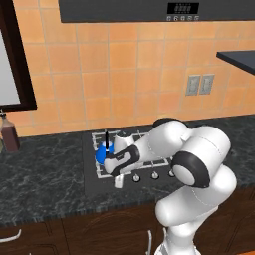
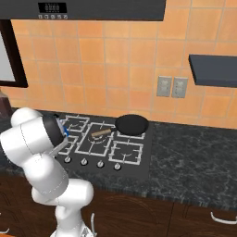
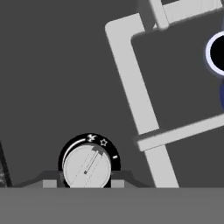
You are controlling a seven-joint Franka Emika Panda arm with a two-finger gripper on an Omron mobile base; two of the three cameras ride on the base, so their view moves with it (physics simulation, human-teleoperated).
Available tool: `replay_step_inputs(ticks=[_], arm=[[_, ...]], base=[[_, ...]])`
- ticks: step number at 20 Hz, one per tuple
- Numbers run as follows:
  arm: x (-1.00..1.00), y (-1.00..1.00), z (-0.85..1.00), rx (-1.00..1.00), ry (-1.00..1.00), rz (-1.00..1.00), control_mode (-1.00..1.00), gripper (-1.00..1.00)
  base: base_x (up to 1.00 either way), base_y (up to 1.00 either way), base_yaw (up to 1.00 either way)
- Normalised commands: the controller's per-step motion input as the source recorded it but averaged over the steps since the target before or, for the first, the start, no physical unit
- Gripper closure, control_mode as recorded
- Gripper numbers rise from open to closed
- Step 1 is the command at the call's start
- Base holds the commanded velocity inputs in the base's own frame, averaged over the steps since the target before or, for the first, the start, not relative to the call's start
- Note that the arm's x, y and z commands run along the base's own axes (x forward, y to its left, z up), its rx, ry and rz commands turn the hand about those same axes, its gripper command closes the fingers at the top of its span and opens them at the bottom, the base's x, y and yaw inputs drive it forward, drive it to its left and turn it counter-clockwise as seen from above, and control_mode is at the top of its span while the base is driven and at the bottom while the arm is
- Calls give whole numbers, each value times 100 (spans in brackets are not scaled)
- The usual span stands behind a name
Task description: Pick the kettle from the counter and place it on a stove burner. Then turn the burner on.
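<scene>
Kettle [image 1: 103, 153] already parked on the front-left burner [image 1: 107, 172], jaws pinching that leftmost knob [image 3: 87, 166] from both sides, so could easily slip off mid-twist and leave the flame unlit.

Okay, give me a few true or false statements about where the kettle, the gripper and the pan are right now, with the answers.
1. The kettle sits on a stove grate. True.
2. The gripper is at a knob. True.
3. The gripper holds the kettle. False: it is at the knob, apart from the kettle.
4. A black pan sits on a back burner. True.
5. The brown bottle is on the cooktop. False: it stands on the counter to the left.
</scene>
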Motion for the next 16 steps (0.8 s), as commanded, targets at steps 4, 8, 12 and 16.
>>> replay_step_inputs(ticks=[4,8,12,16], arm=[[0,0,-21,0,-11,32,-100,100],[0,0,-18,0,-14,32,-100,100],[-5,0,-9,0,-9,28,-100,100],[-25,-16,0,0,-11,11,-100,100]], base=[[0,0,0],[0,0,0],[0,0,0],[0,0,0]])
